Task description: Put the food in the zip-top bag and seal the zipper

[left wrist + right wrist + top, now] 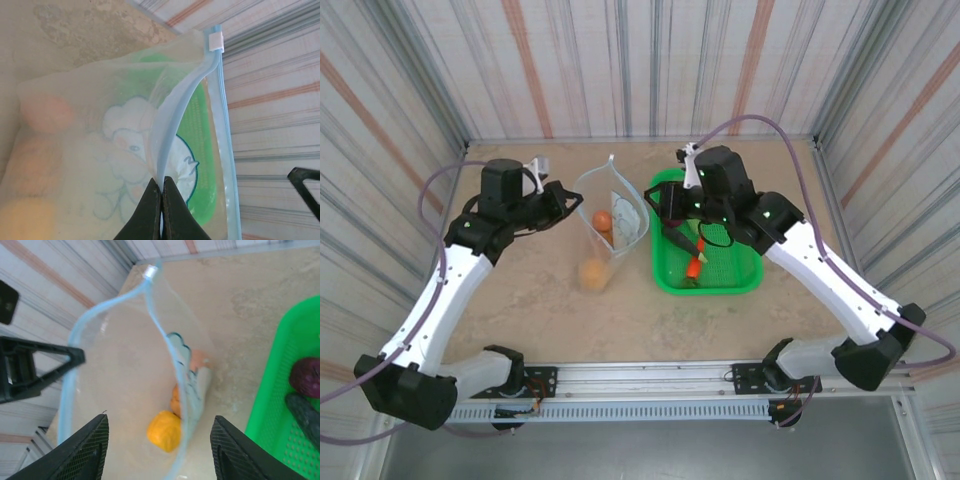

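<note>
Pinching the pale blue zipper between fully closed fingers, your left gripper holds the mouth of the zip-top bag up in a loop near the middle of the table. Your right gripper hangs over that opening with its jaws spread wide and nothing between them. Inside the bag lie a yellow piece and an orange piece. More food waits just beside it in the green basket, among it a purple piece, a dark eggplant-like piece and a carrot-like orange piece. The step in hand looks like the next fetch. Swing the right arm over the basket and take one piece at a time by its middle. Bring it in from above so it clears the rim rather than pushing the floppy plastic flat. Hold the left pinch steady and high, since a sagging loop would narrow the target. The tabletop is beige and mottled like stone, and striped panels wall the cell on three sides.
</note>
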Robot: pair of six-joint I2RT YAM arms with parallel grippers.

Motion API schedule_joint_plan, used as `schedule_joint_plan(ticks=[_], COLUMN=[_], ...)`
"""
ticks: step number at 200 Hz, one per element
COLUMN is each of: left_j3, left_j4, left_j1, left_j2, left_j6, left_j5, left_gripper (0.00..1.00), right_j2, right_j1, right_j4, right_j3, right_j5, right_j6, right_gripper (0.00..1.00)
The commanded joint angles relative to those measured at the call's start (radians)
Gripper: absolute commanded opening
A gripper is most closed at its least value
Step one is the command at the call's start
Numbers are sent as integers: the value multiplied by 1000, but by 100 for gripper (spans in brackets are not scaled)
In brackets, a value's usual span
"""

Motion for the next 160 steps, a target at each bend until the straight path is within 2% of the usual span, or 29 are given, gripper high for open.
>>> schedule_joint_plan(ticks=[1,33,78,119,160], left_j3=[39,16,-49,-60,-40], left_j4=[-27,10,105,149,145], left_j1=[7,5,5,5,-9], left_j2=[-13,3,42,65,73], left_j6=[41,27,-24,-48,-23], left_j5=[-14,6,44,66,93], left_gripper=[0,0,0,0,0], right_j2=[-23,6,205,430,649], right_j1=[-31,-111,-214,-257,-275], right_j4=[-67,-79,-106,-85,-93], right_j3=[-80,-179,-183,-34,121], right_j5=[3,-68,-22,-18,-41], right_j6=[7,-25,-111,-136,-125], right_gripper=[59,60,56,56,66])
